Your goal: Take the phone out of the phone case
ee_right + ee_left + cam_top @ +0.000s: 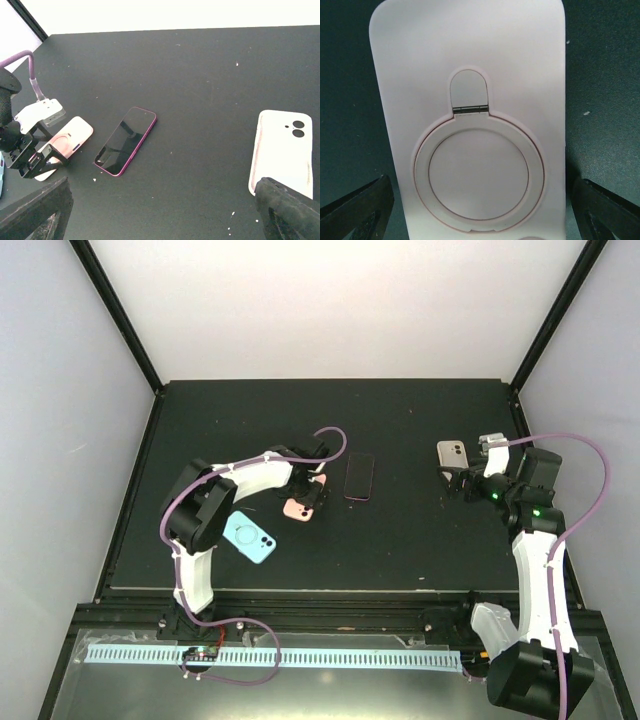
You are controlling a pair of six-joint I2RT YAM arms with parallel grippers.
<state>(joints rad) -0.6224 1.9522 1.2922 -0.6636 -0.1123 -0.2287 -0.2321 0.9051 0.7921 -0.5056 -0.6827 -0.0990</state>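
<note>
A pink phone case lies back up on the black table, its round ring stand facing me. My left gripper is open just above it, and its fingers straddle the case's two long sides. Whether a phone sits inside is hidden. A dark phone with a magenta rim lies bare and screen up to the right of it; it also shows in the right wrist view. My right gripper is open and empty beside a white case.
A light blue case lies near the left arm's elbow. The white case lies at the right side, near the table's right edge. The pink case and left gripper show in the right wrist view.
</note>
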